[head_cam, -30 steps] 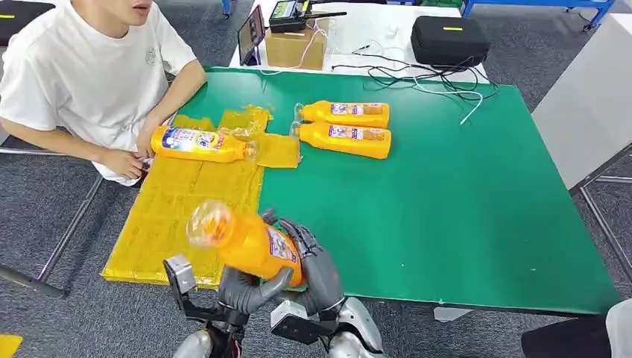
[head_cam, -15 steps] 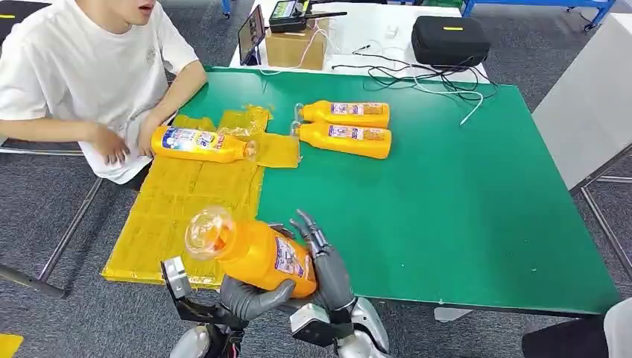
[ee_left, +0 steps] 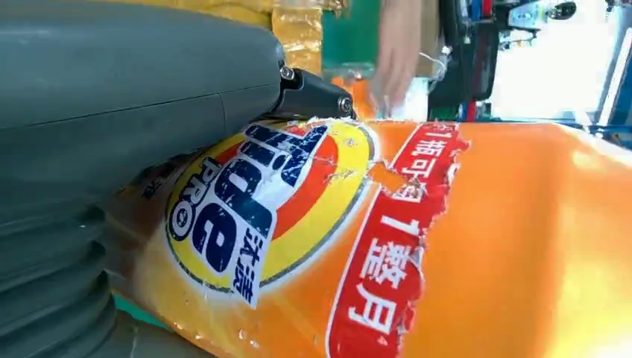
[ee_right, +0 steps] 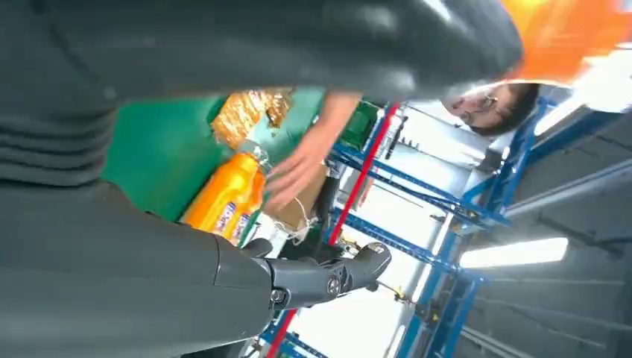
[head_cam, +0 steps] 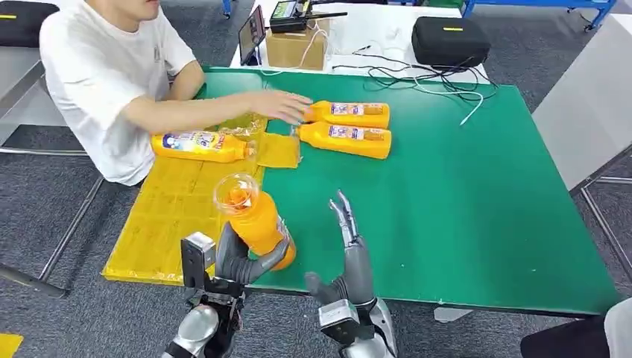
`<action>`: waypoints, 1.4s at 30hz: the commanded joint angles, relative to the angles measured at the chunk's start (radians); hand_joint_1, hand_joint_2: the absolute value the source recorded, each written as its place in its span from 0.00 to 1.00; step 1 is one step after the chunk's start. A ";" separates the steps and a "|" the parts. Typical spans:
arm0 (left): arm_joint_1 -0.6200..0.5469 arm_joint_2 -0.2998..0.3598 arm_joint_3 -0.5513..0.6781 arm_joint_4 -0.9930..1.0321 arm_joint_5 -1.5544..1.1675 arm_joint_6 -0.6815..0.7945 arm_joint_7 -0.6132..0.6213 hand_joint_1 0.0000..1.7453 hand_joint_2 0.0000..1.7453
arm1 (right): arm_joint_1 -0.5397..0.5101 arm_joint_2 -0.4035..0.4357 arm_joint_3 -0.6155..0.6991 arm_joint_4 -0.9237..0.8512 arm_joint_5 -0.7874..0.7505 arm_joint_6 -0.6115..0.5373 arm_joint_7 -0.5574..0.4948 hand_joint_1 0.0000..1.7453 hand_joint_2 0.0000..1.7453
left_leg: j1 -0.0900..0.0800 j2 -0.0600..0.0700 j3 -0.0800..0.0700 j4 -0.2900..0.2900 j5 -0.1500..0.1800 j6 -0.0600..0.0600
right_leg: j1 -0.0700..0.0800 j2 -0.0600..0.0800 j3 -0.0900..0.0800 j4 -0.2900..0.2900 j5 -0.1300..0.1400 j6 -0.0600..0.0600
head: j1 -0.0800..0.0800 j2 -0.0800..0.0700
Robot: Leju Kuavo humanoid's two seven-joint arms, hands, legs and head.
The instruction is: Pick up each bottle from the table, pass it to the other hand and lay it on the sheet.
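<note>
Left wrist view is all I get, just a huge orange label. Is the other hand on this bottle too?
Observer: No. The right hand is open beside the bottle, apart from it; the left hand alone holds it.
Operator: Where is it?
Observer: Over the table's near part, at the edge of the yellow sheet, cap up.
Operator: Anyone nearby?
Observer: A person's hand reaches to two more bottles lying on the green table.
</note>
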 commanded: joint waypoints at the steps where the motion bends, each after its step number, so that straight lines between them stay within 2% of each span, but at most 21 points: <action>1: -0.148 0.002 0.099 0.233 -0.335 0.428 -0.085 0.91 1.00 | 0.000 -0.006 -0.034 -0.013 -0.027 -0.035 0.000 0.00 0.00 | 0.001 -0.001 0.003 -0.001 -0.001 -0.001 | 0.001 -0.002 0.004 -0.001 -0.001 -0.002 | 0.001 0.000; 3: -0.177 0.011 0.118 0.262 -0.378 0.471 -0.090 0.83 1.00 | -0.001 -0.002 -0.036 -0.002 -0.033 -0.030 0.000 0.00 0.00 | 0.000 -0.003 0.003 -0.002 0.000 -0.001 | 0.000 -0.004 0.004 -0.001 -0.001 -0.002 | 0.001 0.000; 6: -0.219 0.021 0.154 0.310 -0.428 0.486 -0.069 0.83 1.00 | -0.009 0.005 -0.041 0.028 -0.035 -0.033 0.000 0.00 0.00 | 0.000 -0.001 0.002 -0.001 0.000 -0.001 | 0.001 -0.001 0.002 0.000 0.000 -0.002 | 0.000 0.000; 9: -0.267 -0.026 0.392 0.393 -1.004 0.486 0.027 0.81 1.00 | -0.016 0.004 -0.032 0.048 -0.048 -0.019 0.000 0.00 0.00 | 0.000 0.000 0.002 -0.001 0.000 -0.001 | 0.001 -0.001 0.003 -0.001 0.000 -0.002 | 0.001 0.000; 10: -0.287 -0.031 0.454 0.412 -1.232 0.486 0.067 0.77 1.00 | -0.021 0.005 -0.025 0.055 -0.055 -0.009 0.000 0.00 0.00 | 0.001 0.002 0.003 -0.001 0.000 -0.002 | 0.001 0.002 0.003 -0.001 0.000 -0.003 | 0.000 0.000; 11: -0.304 -0.022 0.463 0.431 -1.321 0.486 0.087 0.74 1.00 | -0.024 0.007 -0.023 0.060 -0.056 -0.004 0.000 0.00 0.00 | 0.001 0.001 0.002 -0.001 0.000 -0.001 | 0.001 0.001 0.002 -0.001 0.000 -0.002 | 0.001 0.000; 12: -0.334 -0.002 0.454 0.480 -1.448 0.486 0.140 0.79 1.00 | -0.033 0.010 -0.018 0.071 -0.054 0.005 0.000 0.00 0.00 | 0.001 0.002 0.003 -0.001 0.000 -0.002 | 0.001 0.001 0.003 -0.001 0.000 -0.002 | 0.001 0.000; 15: -0.424 0.038 0.394 0.645 -1.542 0.486 0.230 0.79 1.00 | -0.042 0.022 -0.016 0.080 -0.062 0.020 0.000 0.00 0.00 | 0.001 0.001 0.003 -0.001 0.000 -0.002 | 0.001 0.001 0.003 -0.001 -0.001 -0.003 | 0.001 0.000; 16: -0.449 0.048 0.376 0.686 -1.556 0.486 0.253 0.78 1.00 | -0.044 0.025 -0.015 0.081 -0.062 0.024 0.000 0.00 0.00 | 0.001 0.000 0.004 -0.001 0.000 -0.002 | 0.001 -0.001 0.004 0.000 -0.001 -0.003 | 0.001 0.000; 17: -0.510 0.050 0.387 0.810 -1.505 0.430 0.304 0.74 1.00 | -0.039 0.033 -0.022 0.082 -0.068 0.036 0.000 0.00 0.00 | 0.001 0.000 0.005 -0.002 0.000 -0.002 | 0.001 -0.001 0.005 0.000 -0.001 -0.004 | 0.000 0.000; 20: -0.554 0.067 0.364 0.884 -1.506 0.377 0.359 0.70 1.00 | -0.035 0.036 -0.028 0.079 -0.059 0.049 0.000 0.00 0.00 | 0.001 -0.004 0.001 -0.001 0.001 -0.001 | 0.001 -0.004 0.002 0.000 -0.001 -0.002 | 0.002 0.000; 22: -0.565 0.074 0.358 0.904 -1.502 0.350 0.375 0.69 1.00 | -0.033 0.035 -0.027 0.073 -0.057 0.059 0.000 0.00 0.00 | 0.001 -0.002 0.002 -0.001 0.001 -0.002 | 0.001 -0.003 0.003 0.001 -0.001 -0.002 | 0.001 0.000; 23: -0.574 0.076 0.366 0.918 -1.480 0.318 0.384 0.53 1.00 | -0.031 0.034 -0.030 0.069 -0.053 0.061 0.000 0.00 0.00 | 0.001 -0.001 0.001 -0.001 0.001 -0.001 | 0.001 -0.002 0.002 0.001 -0.001 -0.002 | 0.001 0.000; 24: -0.576 0.076 0.370 0.920 -1.473 0.311 0.384 0.53 1.00 | -0.029 0.034 -0.032 0.067 -0.052 0.059 0.000 0.00 0.00 | 0.001 -0.001 0.002 0.000 0.000 -0.002 | 0.001 -0.002 0.002 0.002 -0.001 -0.002 | 0.001 0.000; 25: -0.579 0.079 0.381 0.928 -1.449 0.290 0.385 0.08 1.00 | -0.024 0.033 -0.040 0.065 -0.053 0.059 0.000 0.00 0.00 | 0.001 -0.001 0.001 0.000 0.001 -0.001 | 0.001 -0.001 0.001 0.001 0.000 -0.001 | 0.000 0.000; 26: -0.583 0.084 0.370 0.936 -1.453 0.262 0.394 0.00 1.00 | -0.019 0.036 -0.050 0.067 -0.055 0.058 0.000 0.00 0.00 | 0.001 -0.001 0.001 0.000 0.000 -0.002 | 0.001 -0.002 0.002 0.002 -0.001 -0.002 | 0.001 0.000; 28: -0.582 0.092 0.363 0.939 -1.450 0.243 0.401 0.00 1.00 | -0.013 0.034 -0.062 0.061 -0.060 0.065 0.000 0.00 0.00 | 0.001 -0.001 0.001 -0.001 0.000 -0.001 | 0.001 -0.002 0.002 0.001 -0.001 -0.002 | 0.001 0.000; 32: -0.584 0.092 0.381 0.949 -1.373 0.082 0.398 0.00 1.00 | -0.002 0.033 -0.100 0.074 -0.048 0.085 0.000 0.00 0.00 | 0.001 -0.001 0.001 0.000 0.000 -0.001 | 0.001 -0.002 0.002 0.001 -0.001 -0.001 | 0.000 0.000; 36: -0.585 0.110 0.307 0.953 -1.432 0.046 0.432 0.00 1.00 | -0.009 0.027 -0.098 0.078 -0.026 0.090 0.000 0.00 0.00 | 0.000 -0.002 0.002 -0.001 0.001 -0.001 | 0.000 -0.001 0.003 0.001 0.000 -0.001 | 0.001 0.000; 40: -0.584 0.112 0.307 0.953 -1.431 0.046 0.432 0.00 1.00 | -0.011 0.027 -0.099 0.079 -0.026 0.090 0.000 0.00 0.00 | 0.000 -0.001 0.004 -0.001 0.001 -0.002 | 0.000 0.000 0.004 0.001 0.001 -0.002 | 0.001 0.000; 42: -0.570 0.117 0.304 0.945 -1.397 0.018 0.383 0.00 1.00 | -0.013 0.029 -0.096 0.078 -0.027 0.087 0.000 0.00 0.00 | 0.000 -0.001 0.006 -0.001 0.001 -0.002 | 0.000 0.000 0.006 0.001 0.000 -0.002 | 0.001 0.000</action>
